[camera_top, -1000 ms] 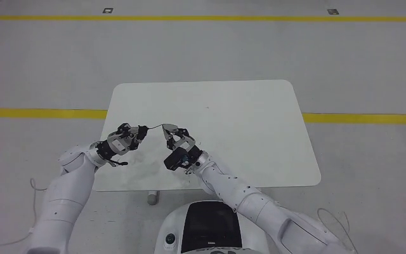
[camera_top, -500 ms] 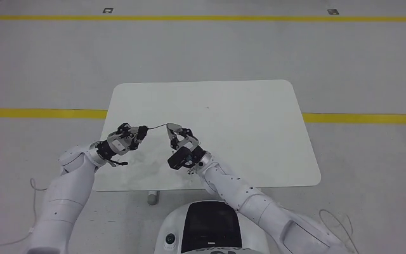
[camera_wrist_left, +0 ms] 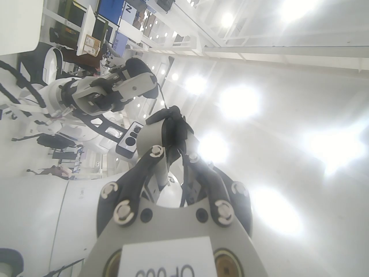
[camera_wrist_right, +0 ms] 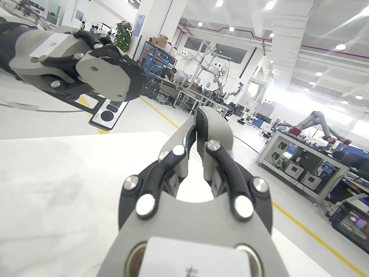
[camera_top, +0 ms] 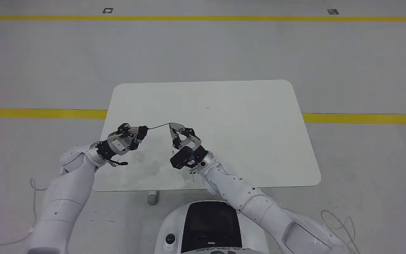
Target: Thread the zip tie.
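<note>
Drift of the right pincer (camera_top: 172,128) toward 3 o'clock stretches the zip tie (camera_top: 158,125) above the worktop's (camera_top: 254,127) 9 o'clock side; the left pincer (camera_top: 142,131) stays put. The strand between them grows longer, so threading looks already done. Head and tip are too small to tell apart

White table (camera_top: 254,127), yellow floor lines (camera_top: 355,118), potted plant (camera_wrist_right: 124,34), equipment bench (camera_wrist_right: 302,159) in the hall behind
</note>
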Robot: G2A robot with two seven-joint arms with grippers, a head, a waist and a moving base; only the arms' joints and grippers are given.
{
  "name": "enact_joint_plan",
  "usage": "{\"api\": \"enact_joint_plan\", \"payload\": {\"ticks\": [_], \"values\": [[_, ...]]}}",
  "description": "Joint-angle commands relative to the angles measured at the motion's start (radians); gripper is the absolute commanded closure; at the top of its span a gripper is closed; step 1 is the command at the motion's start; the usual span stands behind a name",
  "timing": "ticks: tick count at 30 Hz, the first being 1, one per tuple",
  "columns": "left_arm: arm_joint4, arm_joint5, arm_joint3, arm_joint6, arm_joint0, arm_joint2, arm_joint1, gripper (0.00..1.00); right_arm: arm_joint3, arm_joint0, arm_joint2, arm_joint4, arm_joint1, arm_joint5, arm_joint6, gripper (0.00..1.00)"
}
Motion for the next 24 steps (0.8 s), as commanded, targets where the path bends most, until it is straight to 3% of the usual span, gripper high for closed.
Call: {"api": "enact_joint_plan", "payload": {"ticks": [1,24], "values": [[0.000,0.000,0.000,0.000,0.000,0.000,0.000,1.00,-0.003,-0.001,0.002,0.000,0.002,0.000,0.001,1.00],[0.000,0.000,0.000,0.000,0.000,0.000,0.000,1.00,-0.035,-0.021,0.031,0.000,0.025,0.000,0.001,1.00]]}}
